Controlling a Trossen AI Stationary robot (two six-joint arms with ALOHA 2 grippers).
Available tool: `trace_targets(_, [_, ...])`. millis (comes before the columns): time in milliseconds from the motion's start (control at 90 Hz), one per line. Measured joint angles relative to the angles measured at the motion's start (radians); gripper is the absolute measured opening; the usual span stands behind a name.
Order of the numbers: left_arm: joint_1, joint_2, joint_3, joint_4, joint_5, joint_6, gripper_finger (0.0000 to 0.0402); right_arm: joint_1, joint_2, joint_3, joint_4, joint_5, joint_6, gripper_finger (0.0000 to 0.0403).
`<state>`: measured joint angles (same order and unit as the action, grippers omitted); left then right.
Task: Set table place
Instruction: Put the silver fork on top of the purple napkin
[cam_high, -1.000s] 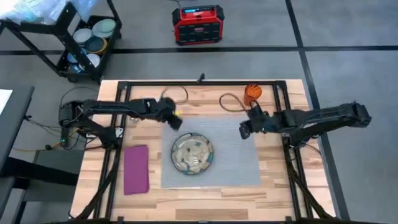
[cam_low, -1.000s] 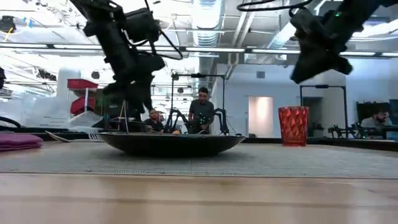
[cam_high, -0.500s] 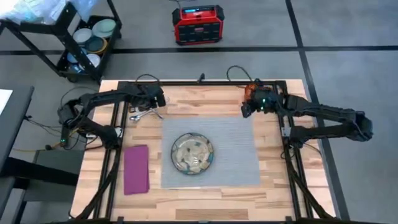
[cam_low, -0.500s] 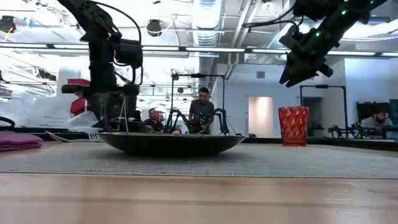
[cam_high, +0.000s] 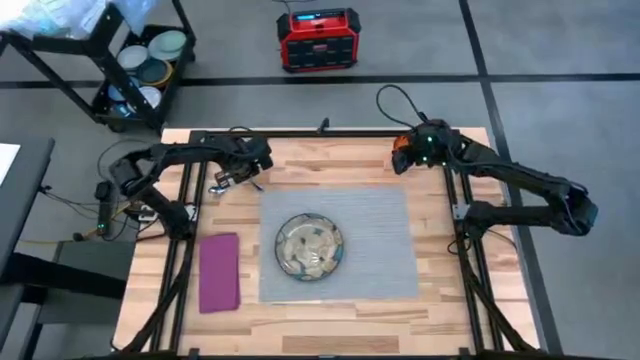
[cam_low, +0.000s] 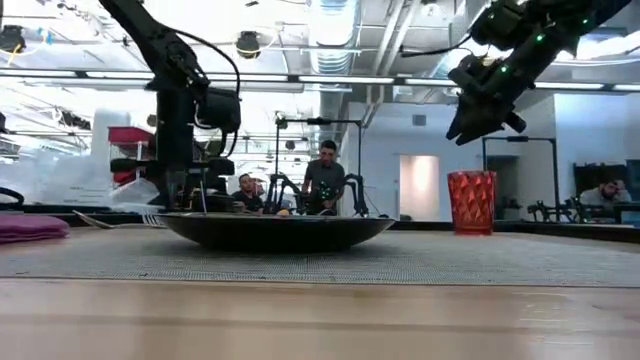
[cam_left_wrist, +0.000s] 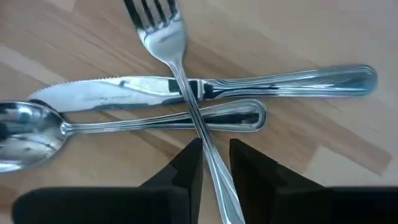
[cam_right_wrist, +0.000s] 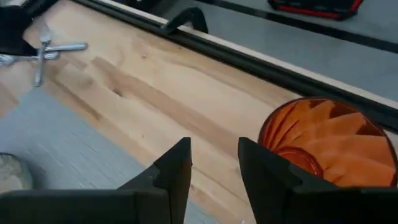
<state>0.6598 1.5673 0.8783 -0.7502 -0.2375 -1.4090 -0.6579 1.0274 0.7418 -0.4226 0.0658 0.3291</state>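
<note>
Left pincer (cam_left_wrist: 214, 163), fingers parted, straddles the fork (cam_left_wrist: 180, 93) handle near the counter's (cam_high: 330, 310) far-left corner; right pincer (cam_right_wrist: 212, 163) hangs open beside the orange cup (cam_right_wrist: 323, 140).

high: we look straight down on the whole table (cam_high: 330, 310).
low: we sit at tabletop height, facing the room.
left wrist: we're close over the fork (cam_left_wrist: 180, 81).
right wrist: we're near the orange cup (cam_right_wrist: 323, 140).
shared: plate (cam_high: 310, 247) shows in high and low.
</note>
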Motion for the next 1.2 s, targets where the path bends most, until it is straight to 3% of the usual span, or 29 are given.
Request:
trace_targets(300, [0.023, 0.006, 0.000, -0.042, -0.040, -0.047, 0.0062, 0.000, 0.027, 0.001, 0.003, -0.022, -0.026, 0.0121])
trace_targets(556, [0.100, 0.014, 0.002, 0.003, -0.050, 0.005, 0.0062, -0.006, 0.066, 0.001, -0.003, -0.023, -0.053, 0.0121])
trace_targets(722, [0.130, 0.072, 0.004, 0.013, 0.025, 0.056, 0.0062, -0.006, 0.078, 0.001, -0.007, -0.039, -0.068, 0.0121])
trace_targets(889, [0.109, 0.114, 0.007, 0.023, 0.033, 0.087, 0.0061, -0.013, 0.081, 0.001, -0.009, -0.042, -0.069, 0.0121])
trace_targets(1067, [0.098, 0.114, 0.005, 0.061, 0.052, 0.208, 0.0013, -0.013, 0.081, 0.001, -0.009, -0.042, -0.074, 0.0121])
trace_targets(1200, [0.092, 0.112, 0.005, 0.074, 0.061, 0.260, 0.0004, -0.013, 0.081, 0.001, -0.009, -0.042, -0.076, 0.0121])
